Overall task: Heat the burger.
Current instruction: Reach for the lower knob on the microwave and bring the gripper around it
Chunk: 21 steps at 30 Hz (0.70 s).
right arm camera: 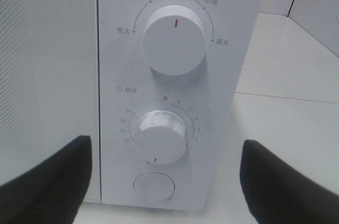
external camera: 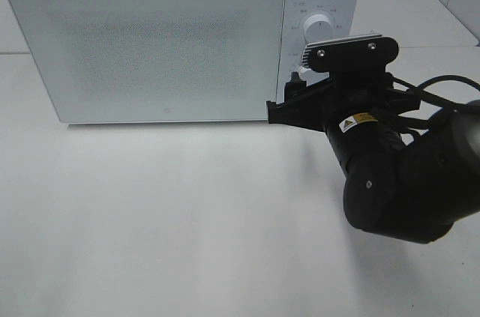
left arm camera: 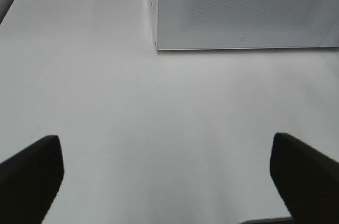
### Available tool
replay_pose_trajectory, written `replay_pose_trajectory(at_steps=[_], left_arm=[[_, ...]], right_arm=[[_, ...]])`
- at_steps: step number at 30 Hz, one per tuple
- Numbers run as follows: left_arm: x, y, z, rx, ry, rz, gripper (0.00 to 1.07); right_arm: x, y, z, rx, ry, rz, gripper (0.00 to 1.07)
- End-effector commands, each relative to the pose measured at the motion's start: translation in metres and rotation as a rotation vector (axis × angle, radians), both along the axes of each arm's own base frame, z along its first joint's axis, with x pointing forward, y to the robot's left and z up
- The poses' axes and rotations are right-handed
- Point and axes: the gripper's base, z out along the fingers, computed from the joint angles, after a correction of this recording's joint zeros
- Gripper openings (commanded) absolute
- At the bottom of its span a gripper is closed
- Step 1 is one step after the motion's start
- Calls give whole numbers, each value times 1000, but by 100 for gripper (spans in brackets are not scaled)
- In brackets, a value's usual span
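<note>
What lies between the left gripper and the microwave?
Nothing: only bare white table separates the left gripper from the microwave, as the left wrist view shows.

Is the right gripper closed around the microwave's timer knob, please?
No, the right gripper is open, its fingers standing well apart on either side of the microwave timer knob without touching it.

A white microwave (external camera: 150, 47) stands at the back of the white desk (external camera: 187, 219), its door closed; on its panel the upper knob (right arm camera: 175, 39) has its red mark pointing straight up; the lower knob (right arm camera: 161, 138) has its mark pointing downward; a round button (right arm camera: 154, 186) sits below it.
</note>
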Motion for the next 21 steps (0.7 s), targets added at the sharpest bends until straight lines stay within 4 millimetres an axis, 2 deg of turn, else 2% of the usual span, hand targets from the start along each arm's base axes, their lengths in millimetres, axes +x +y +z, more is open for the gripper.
replay_pose_trajectory(at_steps=[1, 2, 4, 13, 21], left_arm=[[-2, 0, 1, -5, -30, 2, 98], [-2, 0, 1, -5, -30, 2, 98], [-2, 0, 1, -5, -30, 2, 98], [-2, 0, 1, -5, -30, 2, 98], [-2, 0, 1, -5, -30, 2, 98]], right_arm=[[12, 0, 5, 34, -61, -9, 73], [12, 0, 5, 34, -61, -9, 73], [25, -2, 4, 72, -65, -26, 73], [37, 4, -4, 72, -62, -36, 73], [50, 15, -20, 67, -33, -30, 73]])
